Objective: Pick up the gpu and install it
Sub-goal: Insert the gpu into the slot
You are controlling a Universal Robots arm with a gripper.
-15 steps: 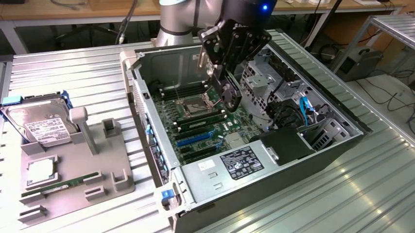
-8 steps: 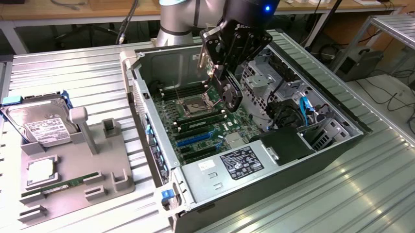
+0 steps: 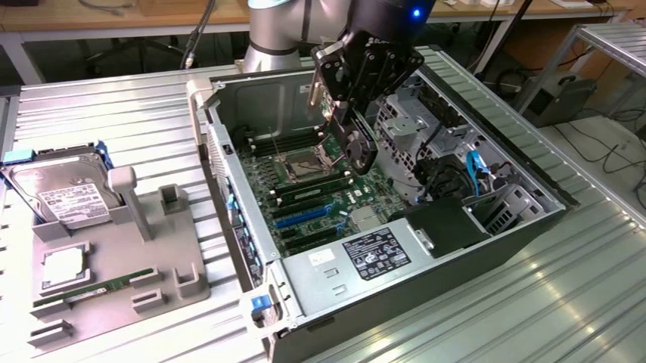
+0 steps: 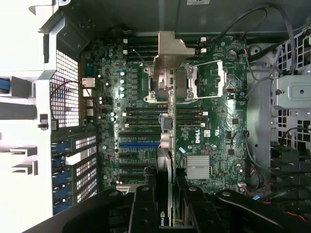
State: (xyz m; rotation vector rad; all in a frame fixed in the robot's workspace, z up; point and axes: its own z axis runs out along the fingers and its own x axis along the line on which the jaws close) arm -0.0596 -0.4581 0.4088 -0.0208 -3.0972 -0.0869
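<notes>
While the gripper [image 4: 165, 187] holds the gpu [image 4: 168, 58], the motherboard [image 4: 214, 145] reads DELL.

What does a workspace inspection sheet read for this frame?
Surface: ribbed metal table carrying an open computer case.
Job's things: gpu held edge-down above the motherboard.
Clutter: grey fixture with hard drive, RAM stick, processor chip.
Grippers: gripper shut on the gpu.
Cables: blue cable inside the case; black cables on the floor.
Surroundings: wooden benches behind.
</notes>
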